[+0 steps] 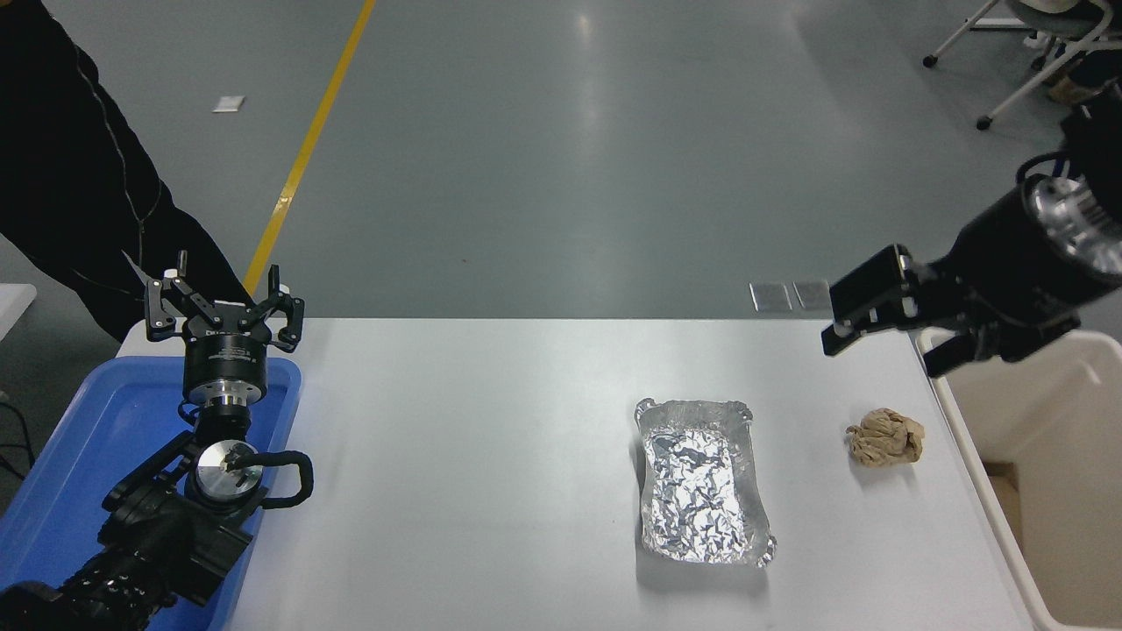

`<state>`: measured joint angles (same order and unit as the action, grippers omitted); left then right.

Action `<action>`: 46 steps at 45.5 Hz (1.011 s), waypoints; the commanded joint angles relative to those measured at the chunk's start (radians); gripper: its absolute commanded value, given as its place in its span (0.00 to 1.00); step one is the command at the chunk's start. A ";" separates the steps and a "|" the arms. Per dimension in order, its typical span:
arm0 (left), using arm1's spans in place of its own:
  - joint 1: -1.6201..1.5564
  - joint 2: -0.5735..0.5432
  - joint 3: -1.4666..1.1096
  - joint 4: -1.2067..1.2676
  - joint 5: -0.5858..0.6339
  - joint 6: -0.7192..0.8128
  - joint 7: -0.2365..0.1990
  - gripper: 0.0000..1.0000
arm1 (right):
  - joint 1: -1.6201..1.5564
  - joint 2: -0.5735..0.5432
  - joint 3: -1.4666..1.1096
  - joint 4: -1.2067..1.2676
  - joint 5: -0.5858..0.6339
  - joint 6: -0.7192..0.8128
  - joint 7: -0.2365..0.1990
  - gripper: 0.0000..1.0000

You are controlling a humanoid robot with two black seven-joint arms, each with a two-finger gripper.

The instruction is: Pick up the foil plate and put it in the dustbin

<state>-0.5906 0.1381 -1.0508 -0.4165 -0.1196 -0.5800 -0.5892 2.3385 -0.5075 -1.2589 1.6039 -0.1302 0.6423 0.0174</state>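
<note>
The foil plate [701, 482] lies flat on the white table [482, 456], right of centre, its long side running away from me. The cream-beige dustbin [990, 517] stands against the table's right edge, mouth open. My right gripper [879, 349] hangs in the air over the table's far right corner, by the bin's far rim. It is open and empty, well above and behind the foil plate. My left gripper [224, 302] is open and parked at the lower left, over the blue tray.
A crumpled brown paper ball [885, 438] lies between the foil plate and the dustbin. A shallow blue tray [61, 473] sits at the table's left edge under my left arm. A person in black [70, 175] stands at the far left. A chair [1034, 53] stands at the far right.
</note>
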 commanded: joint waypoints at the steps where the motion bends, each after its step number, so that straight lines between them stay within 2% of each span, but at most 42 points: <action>1: 0.000 0.002 0.000 -0.001 0.000 0.000 0.000 0.99 | -0.257 0.055 0.019 -0.076 0.009 -0.202 -0.016 1.00; 17: 0.000 0.000 0.000 0.001 0.000 0.000 0.000 0.99 | -0.674 0.079 0.262 -0.235 0.037 -0.352 -0.010 1.00; 29: 0.000 0.000 0.000 0.001 0.000 0.000 0.000 0.99 | -0.881 0.179 0.414 -0.387 0.037 -0.395 -0.007 1.00; 41: 0.000 0.000 0.000 0.001 0.000 0.000 -0.001 0.99 | -1.045 0.296 0.424 -0.559 0.021 -0.472 -0.007 1.00; 46: 0.000 0.000 0.000 0.001 0.000 0.000 0.000 0.99 | -1.099 0.307 0.424 -0.601 0.014 -0.492 -0.007 1.00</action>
<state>-0.5906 0.1381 -1.0508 -0.4167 -0.1197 -0.5798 -0.5891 1.3875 -0.2675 -0.8598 1.1299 -0.1020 0.2105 0.0105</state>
